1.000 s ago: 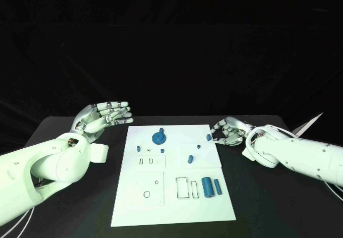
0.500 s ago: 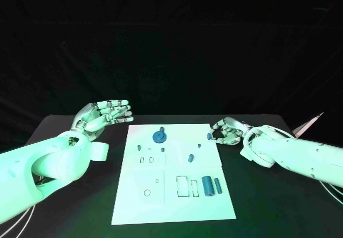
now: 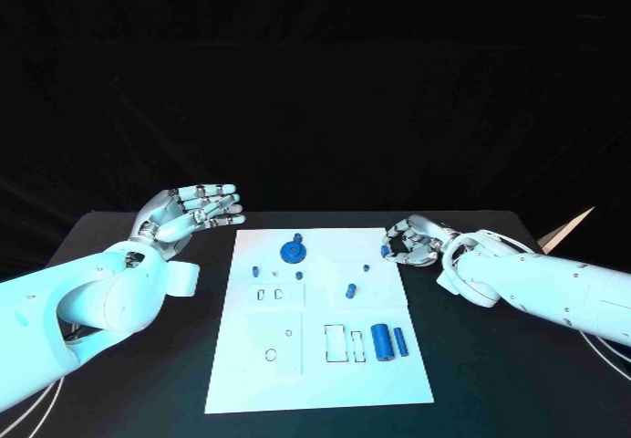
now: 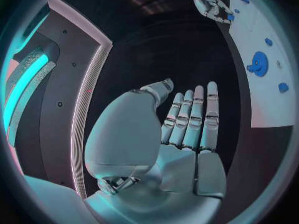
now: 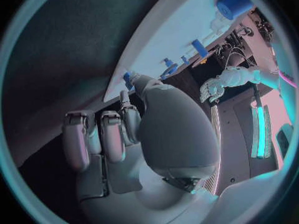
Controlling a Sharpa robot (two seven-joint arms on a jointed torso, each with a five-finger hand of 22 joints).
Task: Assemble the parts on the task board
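A black table (image 3: 131, 383) held a white rectangular task board (image 3: 320, 365) at its middle. The robot's left hand (image 3: 195, 212) was raised beside the board's far left corner, palm turned sideways, fingers close together and holding nothing. The right hand (image 3: 410, 243) sat at the board's far right edge, its fingers curled together around a small blue part (image 3: 384, 251) pinched at the fingertips. On the board lay a round blue gear-like disc (image 3: 292, 250) near the far end, a thick blue cylinder (image 3: 380, 342) and a thinner blue rod (image 3: 399, 342) just beside it near the right edge, and a small blue peg (image 3: 350, 291) near the centre.
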